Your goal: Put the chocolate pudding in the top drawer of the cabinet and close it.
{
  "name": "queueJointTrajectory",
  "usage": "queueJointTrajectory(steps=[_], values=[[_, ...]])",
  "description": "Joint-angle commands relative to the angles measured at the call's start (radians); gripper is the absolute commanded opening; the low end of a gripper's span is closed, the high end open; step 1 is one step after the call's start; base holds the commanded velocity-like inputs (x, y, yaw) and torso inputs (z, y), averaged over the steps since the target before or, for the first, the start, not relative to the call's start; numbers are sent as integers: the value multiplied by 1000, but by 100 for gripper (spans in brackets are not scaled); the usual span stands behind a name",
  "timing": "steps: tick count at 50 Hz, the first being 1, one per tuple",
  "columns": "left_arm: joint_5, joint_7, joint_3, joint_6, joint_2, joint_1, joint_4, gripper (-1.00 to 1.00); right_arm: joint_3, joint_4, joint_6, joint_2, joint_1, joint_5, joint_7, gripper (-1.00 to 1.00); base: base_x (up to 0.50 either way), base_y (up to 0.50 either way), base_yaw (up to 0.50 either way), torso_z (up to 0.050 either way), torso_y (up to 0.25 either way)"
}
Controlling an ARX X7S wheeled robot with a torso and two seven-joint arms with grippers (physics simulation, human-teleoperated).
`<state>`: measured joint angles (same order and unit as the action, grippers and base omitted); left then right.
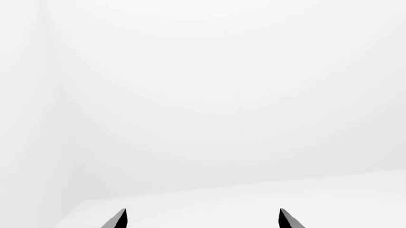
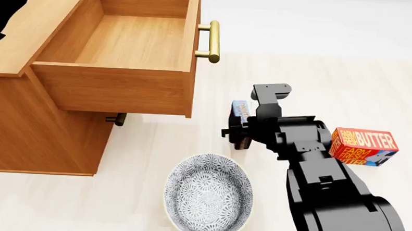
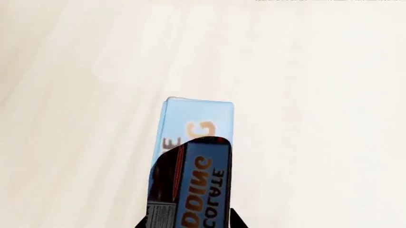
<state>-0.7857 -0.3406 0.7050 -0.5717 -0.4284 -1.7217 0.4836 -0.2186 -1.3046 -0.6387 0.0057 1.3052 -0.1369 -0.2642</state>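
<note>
Since the chocolate pudding (image 3: 193, 142) looks light, stiff and thin, the right hand (image 3: 190, 221) grasping its flat faces should hold; the left hand (image 1: 201, 218) gapes empty.

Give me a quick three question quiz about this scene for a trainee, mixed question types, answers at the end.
1. True or false: the top drawer is open.
2. Which end effector holds the pudding? A) left B) right C) neither
3. Fill in: the patterned ____ sits on the floor in front of the cabinet, and a butter box lies to the right arm's right.

Key: 1 true. 2 B. 3 bowl.
</note>
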Motion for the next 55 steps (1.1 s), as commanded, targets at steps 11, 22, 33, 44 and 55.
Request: queueJointTrajectory(steps=[11,22,33,44,55], values=[[-11,-2,-9,-9,2,0,3,100,13,-3,2,0,-11,4,-7,-100,0,0,0,0,27],[-22,-8,-18,-17,4,1,6,100,14,-3,2,-1,-6,6,-6,-100,1,0,0,0,250],[-27,-9,-24,-17,5,2,7,100,15,-3,-4,2,10,8,-4,-100,2,0,0,0,250],[-31,-13,-32,-11,6,6,7,100,21,0,-14,13,74,14,10,-100,0,0,0,0,250],[-27,-21,-32,-12,6,6,6,100,8,224,-201,41,178,7,36,-100,0,0,0,0,126]])
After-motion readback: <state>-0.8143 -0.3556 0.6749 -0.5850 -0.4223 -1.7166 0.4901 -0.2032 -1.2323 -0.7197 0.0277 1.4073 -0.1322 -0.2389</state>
